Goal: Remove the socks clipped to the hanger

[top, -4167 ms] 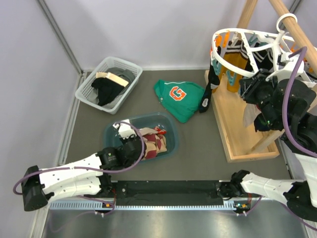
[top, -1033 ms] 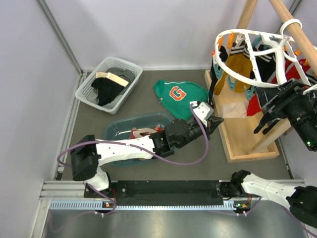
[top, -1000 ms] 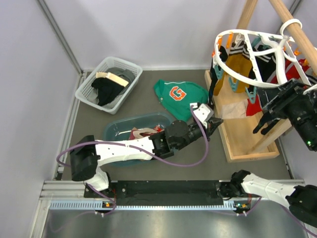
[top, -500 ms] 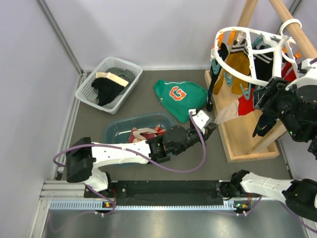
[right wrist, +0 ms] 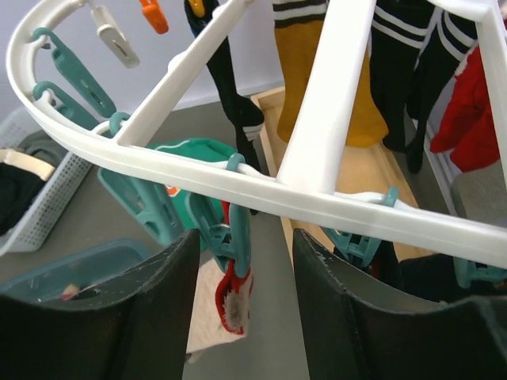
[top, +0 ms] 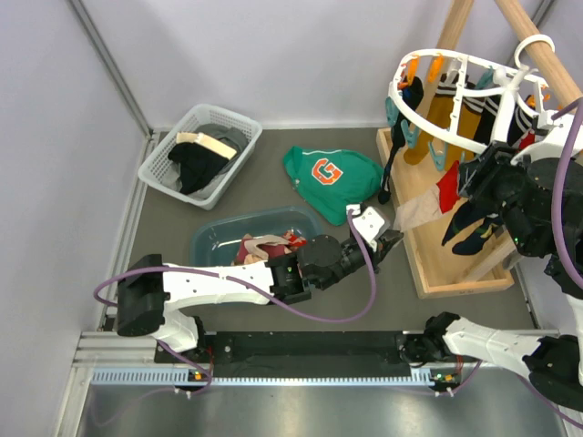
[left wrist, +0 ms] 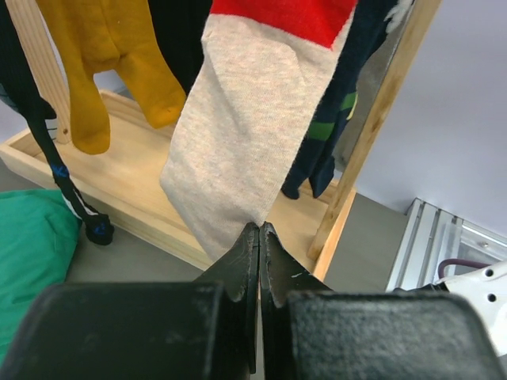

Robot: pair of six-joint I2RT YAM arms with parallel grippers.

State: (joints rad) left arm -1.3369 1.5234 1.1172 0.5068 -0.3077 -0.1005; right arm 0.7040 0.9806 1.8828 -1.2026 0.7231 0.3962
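Note:
The white hanger hangs from the wooden pole, with mustard, black, striped and red socks clipped to it. A grey sock with a red cuff stretches down from a teal clip. My left gripper is shut on its toe; the left wrist view shows the tips pinching the grey fabric. My right gripper is open under the hanger rim. Its fingers stand on either side of the teal clip and the red cuff. From above, the right gripper sits at the rim's near side.
A teal bin holding loose socks lies beside my left arm. A green sweatshirt and a white mesh basket lie further back. The wooden stand's tray and sloping pole fill the right side.
My right gripper has moved left to the hanger rim, closing partway around the teal clip. The hanger has swung and tilted. My left gripper has drawn the sock's toe slightly nearer.

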